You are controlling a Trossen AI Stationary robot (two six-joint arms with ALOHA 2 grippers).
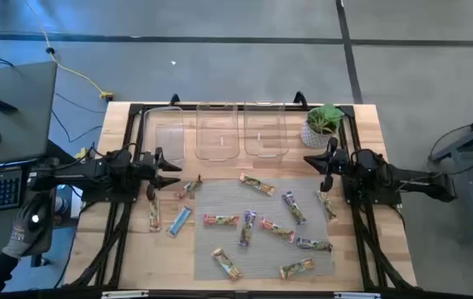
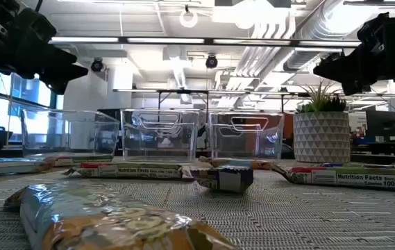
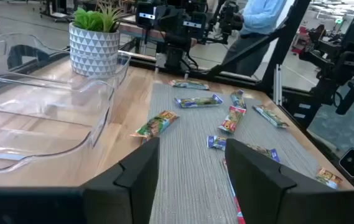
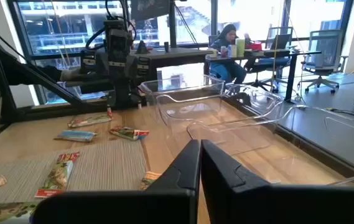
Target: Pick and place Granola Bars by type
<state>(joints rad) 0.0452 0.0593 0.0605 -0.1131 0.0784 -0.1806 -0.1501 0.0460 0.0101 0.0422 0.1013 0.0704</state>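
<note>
While granola bars (image 1: 265,224) lie scattered, both end effectors hover empty.

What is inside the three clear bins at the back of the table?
Nothing shows inside the three clear bins: through their walls they look empty. All the granola bars lie in front, on the grey mat and bare wood.

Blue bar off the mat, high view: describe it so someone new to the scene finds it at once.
Start at the grey woven mat in the middle of the wooden table, then look just past its edge on the left arm's side, onto bare wood. The blue granola bar lies there at a slant, below the left tool in the picture. It is the only plain light-blue wrapper; the bar beside it is multicoloured.
</note>
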